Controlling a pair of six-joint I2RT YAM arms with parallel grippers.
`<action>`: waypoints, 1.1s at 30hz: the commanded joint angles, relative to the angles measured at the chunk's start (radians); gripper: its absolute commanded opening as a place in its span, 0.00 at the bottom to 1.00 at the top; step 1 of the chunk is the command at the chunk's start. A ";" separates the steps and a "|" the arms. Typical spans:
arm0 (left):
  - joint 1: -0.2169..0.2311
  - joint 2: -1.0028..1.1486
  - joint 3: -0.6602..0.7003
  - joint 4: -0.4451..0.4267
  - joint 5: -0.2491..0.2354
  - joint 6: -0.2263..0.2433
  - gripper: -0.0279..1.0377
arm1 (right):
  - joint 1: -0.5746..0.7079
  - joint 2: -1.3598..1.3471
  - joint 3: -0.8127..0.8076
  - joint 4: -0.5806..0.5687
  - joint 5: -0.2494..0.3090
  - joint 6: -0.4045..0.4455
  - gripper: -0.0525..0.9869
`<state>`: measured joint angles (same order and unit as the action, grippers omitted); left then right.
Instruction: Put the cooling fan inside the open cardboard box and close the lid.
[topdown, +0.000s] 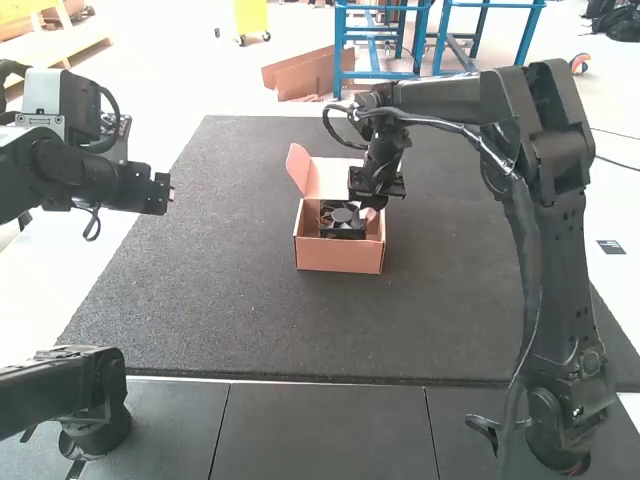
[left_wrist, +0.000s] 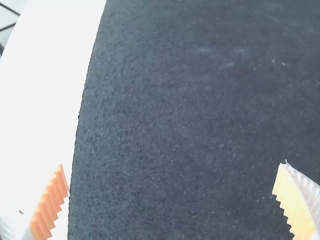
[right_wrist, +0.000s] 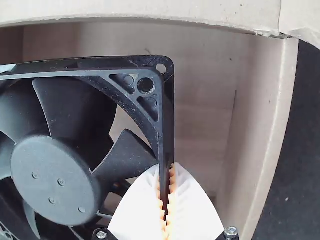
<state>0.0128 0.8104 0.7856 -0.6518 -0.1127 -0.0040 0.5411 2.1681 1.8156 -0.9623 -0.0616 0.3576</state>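
Right claw clenched on cooling fan frame inside cardboard box (left claw released above mat)

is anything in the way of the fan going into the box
Nothing visible. The right claw pinches the fan by its frame edge, already between the walls of the cardboard box; the lid stands open at the back, clear.
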 joint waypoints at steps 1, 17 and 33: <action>0.001 -0.017 0.023 0.001 -0.013 0.006 0.94 | -0.012 0.002 0.034 0.013 0.008 -0.011 0.04; -0.005 0.050 0.075 0.061 -0.015 0.007 0.94 | -0.079 -0.140 0.182 0.022 -0.274 -0.062 0.94; -0.008 0.369 0.251 0.231 -0.016 0.010 0.94 | -0.204 -0.567 -0.257 0.352 -0.167 -0.318 0.93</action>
<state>0.0128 1.1423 0.9817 -0.4400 -0.1200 -0.0036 0.3492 1.6566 1.6341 -0.6495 -0.2543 0.0715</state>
